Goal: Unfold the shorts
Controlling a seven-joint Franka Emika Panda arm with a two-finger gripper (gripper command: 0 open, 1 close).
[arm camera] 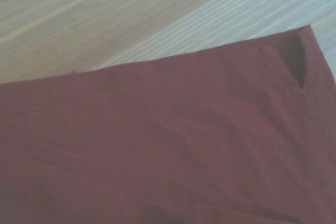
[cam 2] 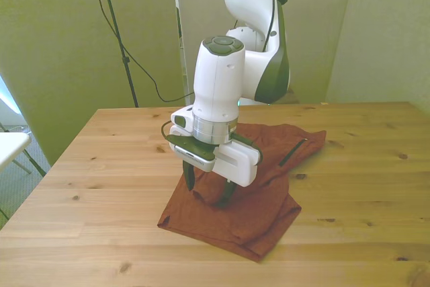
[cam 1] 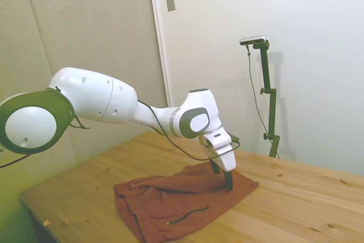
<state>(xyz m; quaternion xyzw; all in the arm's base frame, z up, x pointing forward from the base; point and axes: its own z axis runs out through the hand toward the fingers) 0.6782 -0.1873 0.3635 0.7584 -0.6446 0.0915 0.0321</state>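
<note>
Front view shows the wooden table (cam 2: 376,166) filling the lower half, and the shorts (cam 2: 262,193) lie on it as the landmark for all else. They are a folded, rumpled rust-orange heap, one layer doubled over another, with a raised fold near the middle. A dark zipper line (cam 2: 291,153) runs along the part of the shorts toward the front view's right, and another zipper (cam 1: 187,215) shows in the side view on the near flap. No container appears on the table.

Above the shorts the white arm (cam 2: 218,92) comes down almost vertically. The gripper (cam 2: 209,190) sits low over the shorts, its two dark fingers spread apart, one (cam 2: 190,178) at the edge of the cloth toward the front view's left, the other (cam 2: 226,196) at the raised fold. Whether the tips touch the cloth cannot be told. Nothing is held between the fingers.

Side view shows both fingers close together, their dark tips at the far part of the shorts. The wrist view is blurred: it shows only red cloth (arm camera: 157,145) with a straight hem against pale wood (arm camera: 105,14)
</note>
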